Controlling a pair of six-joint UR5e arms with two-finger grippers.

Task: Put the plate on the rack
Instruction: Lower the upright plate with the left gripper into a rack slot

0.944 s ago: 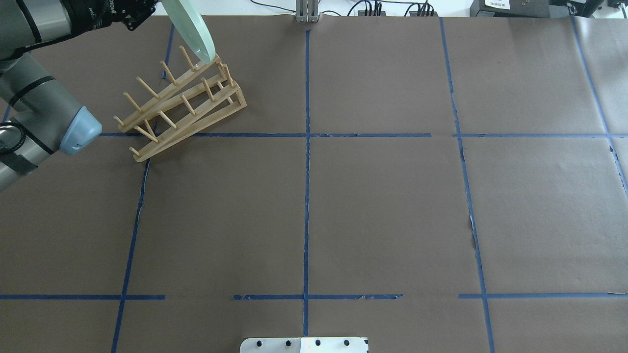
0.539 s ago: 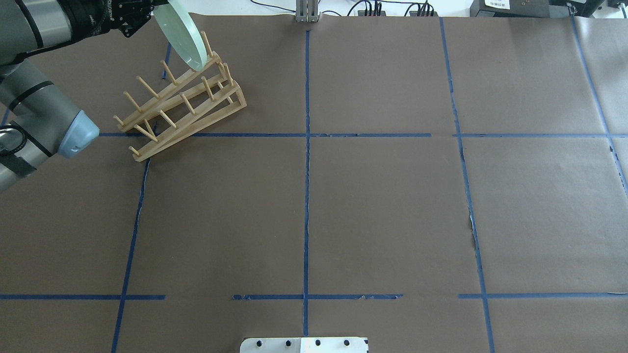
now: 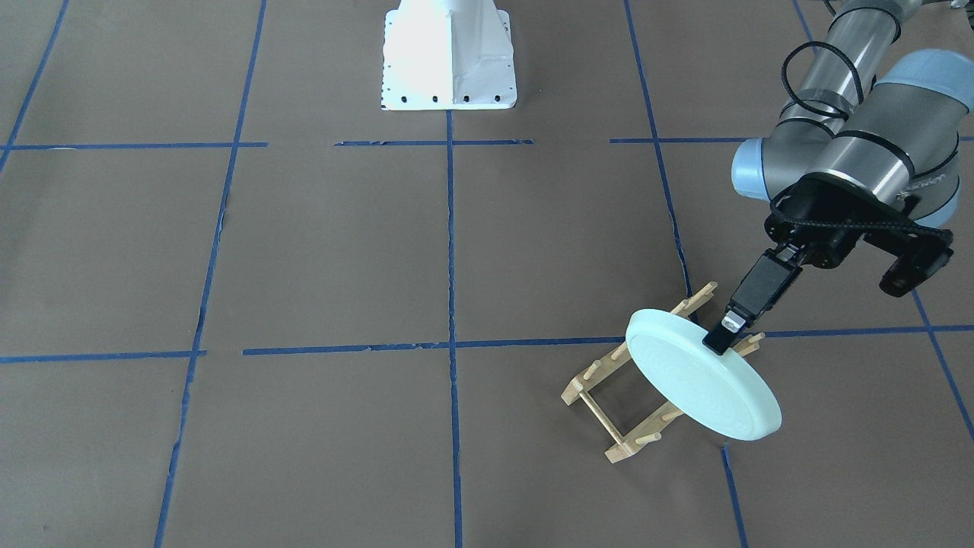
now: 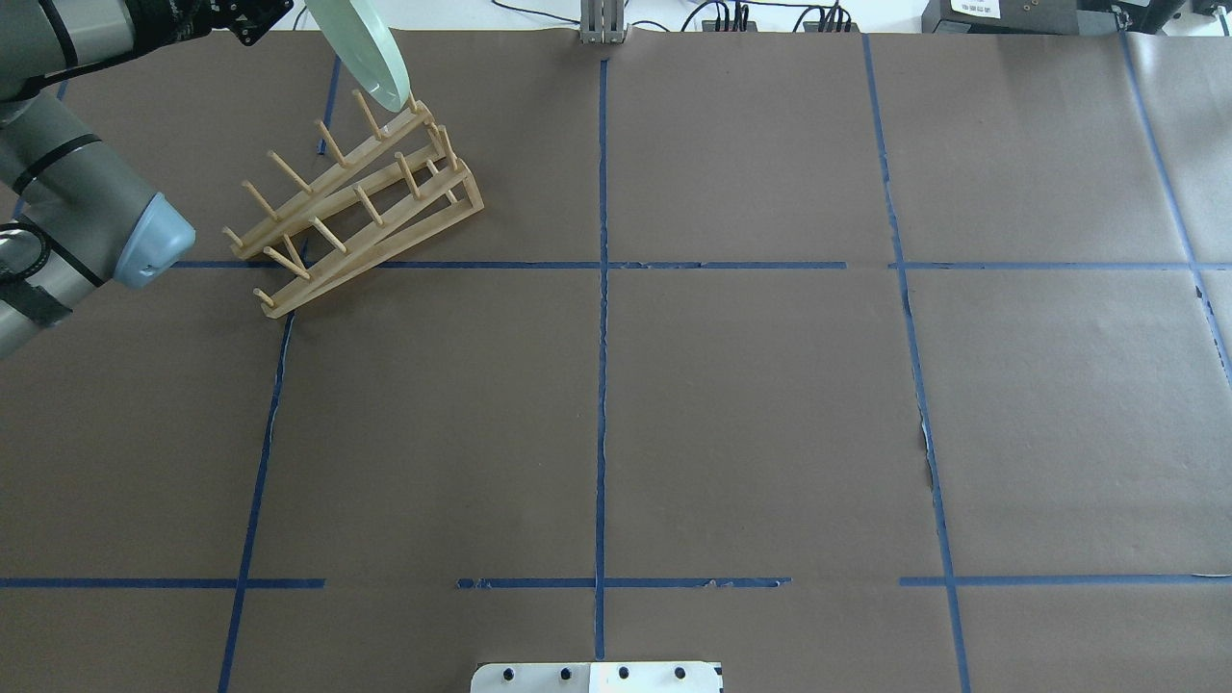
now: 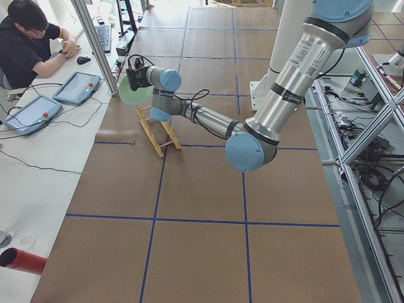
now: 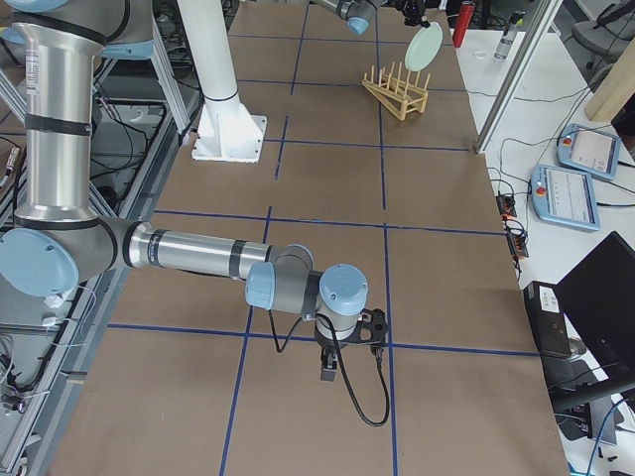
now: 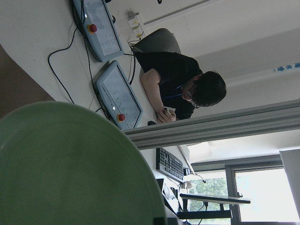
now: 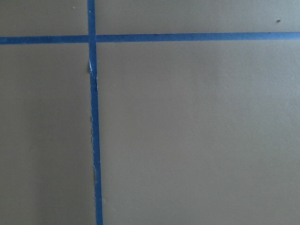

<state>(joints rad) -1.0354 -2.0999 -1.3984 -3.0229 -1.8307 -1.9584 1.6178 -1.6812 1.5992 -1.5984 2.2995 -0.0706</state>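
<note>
My left gripper is shut on the upper rim of the pale mint-green plate. It holds the plate tilted on edge over the far end of the light-wood rack. In the overhead view the plate has its lower edge just above the rack's last pegs; I cannot tell if they touch. The plate fills the lower left of the left wrist view. My right gripper hangs low over the table far from the rack, and I cannot tell whether it is open or shut.
The white robot base stands at mid-table on my side. A metal post stands at the far edge. An operator sits with teach pendants beyond the rack. A red cylinder lies off the table.
The plate first swung down and left toward the rack's end pegs. It has now drawn back, with the left arm pulled slightly toward the upper left.
</note>
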